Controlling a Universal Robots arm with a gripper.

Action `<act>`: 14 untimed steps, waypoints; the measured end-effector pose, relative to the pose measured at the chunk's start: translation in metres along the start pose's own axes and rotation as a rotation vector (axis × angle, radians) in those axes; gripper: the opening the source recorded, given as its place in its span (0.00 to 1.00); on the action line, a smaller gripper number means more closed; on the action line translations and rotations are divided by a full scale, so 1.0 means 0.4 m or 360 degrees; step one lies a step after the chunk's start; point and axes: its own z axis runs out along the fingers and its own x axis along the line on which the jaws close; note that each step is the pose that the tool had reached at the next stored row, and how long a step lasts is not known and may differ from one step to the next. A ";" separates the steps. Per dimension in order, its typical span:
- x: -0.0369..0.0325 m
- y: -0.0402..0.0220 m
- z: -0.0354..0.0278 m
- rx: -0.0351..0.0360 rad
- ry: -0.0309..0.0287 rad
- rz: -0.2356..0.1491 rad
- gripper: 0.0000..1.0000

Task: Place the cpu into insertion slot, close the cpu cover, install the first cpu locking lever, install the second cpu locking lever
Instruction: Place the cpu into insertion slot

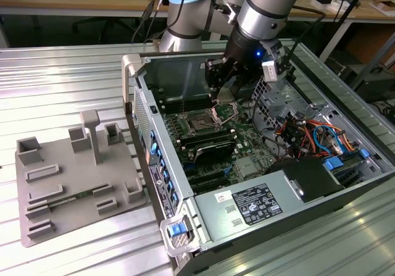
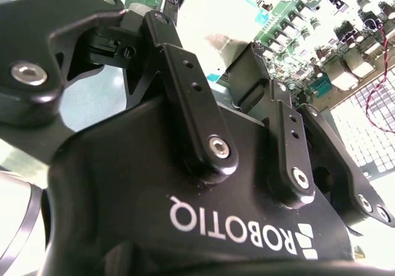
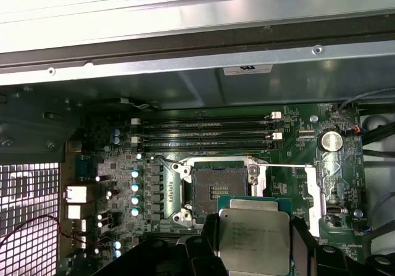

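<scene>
My gripper (image 3: 254, 251) was clenched on the cpu (image 3: 254, 231), poised near the empty insertion slot (image 3: 217, 189) (seven o'clock from it in the exterior view). The cpu cover (image 3: 313, 192) stood open, so I judged every step after the grasp undone.

Silvery square cpu (image 3: 254, 236) gripped just beside empty dark insertion slot (image 3: 217, 189), cpu cover (image 3: 313, 196) seemingly swung open
</scene>
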 end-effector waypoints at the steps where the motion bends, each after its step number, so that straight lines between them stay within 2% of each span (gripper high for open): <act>1: 0.000 0.000 0.001 0.0000 0.00000 0.0000 0.55; 14: 0.000 -0.001 0.008 0.0000 0.00000 0.0000 0.55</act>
